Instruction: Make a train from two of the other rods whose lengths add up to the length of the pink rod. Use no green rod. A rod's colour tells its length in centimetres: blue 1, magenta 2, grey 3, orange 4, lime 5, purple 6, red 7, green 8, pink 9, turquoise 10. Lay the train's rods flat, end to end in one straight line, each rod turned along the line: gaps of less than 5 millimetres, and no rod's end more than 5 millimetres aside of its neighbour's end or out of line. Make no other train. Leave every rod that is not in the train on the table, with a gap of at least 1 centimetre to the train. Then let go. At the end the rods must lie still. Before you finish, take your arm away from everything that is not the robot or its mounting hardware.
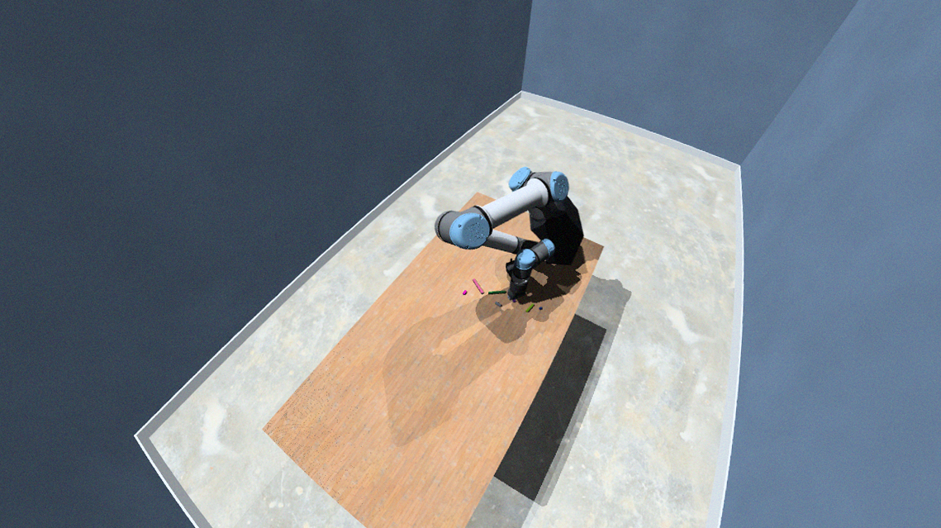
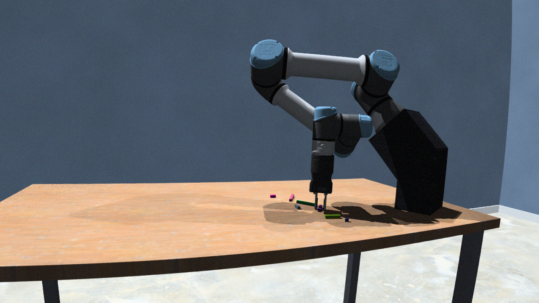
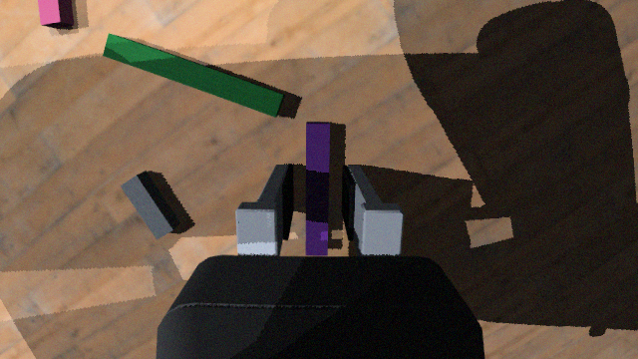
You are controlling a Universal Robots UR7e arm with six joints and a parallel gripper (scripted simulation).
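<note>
Gripper [image 1: 513, 298] [image 2: 320, 209] [image 3: 317, 187] stands part open, holding nothing, astride the purple rod [image 2: 319, 208] [image 3: 317, 189] on the table [image 1: 410, 317] [image 2: 169, 226] [image 3: 389, 145]. Recommended: centre the fingers, lower squarely, close evenly, and avoid nudging the nearby green rod [image 1: 497, 292] [image 2: 305, 202] [image 3: 199, 77].

In the outside view, you have seven rods on the long flat wooden table [image 1: 346, 394] [image 2: 150, 233] [image 3: 60, 145]. The short magenta block-shaped rod [image 1: 464, 292] [image 2: 273, 196] is farthest left. Just right of it is the long pink bar-shaped rod [image 1: 477, 285] [image 2: 291, 197] [image 3: 49, 12]. Next comes the long green bar-shaped rod [image 1: 496, 292] [image 2: 304, 202] [image 3: 194, 76], with the short grey block-shaped rod [image 1: 498, 304] [image 2: 297, 206] [image 3: 147, 206] in front. The purple bar-shaped rod [image 1: 513, 300] [image 2: 319, 208] [image 3: 317, 145] seems to lie right of the green one's near end. You have the lime bar-shaped rod [image 1: 530, 307] [image 2: 332, 216] in front of the purple one, to the right, and the tiny blue cube-shaped rod [image 1: 540, 309] [image 2: 346, 219] farthest right.
</note>
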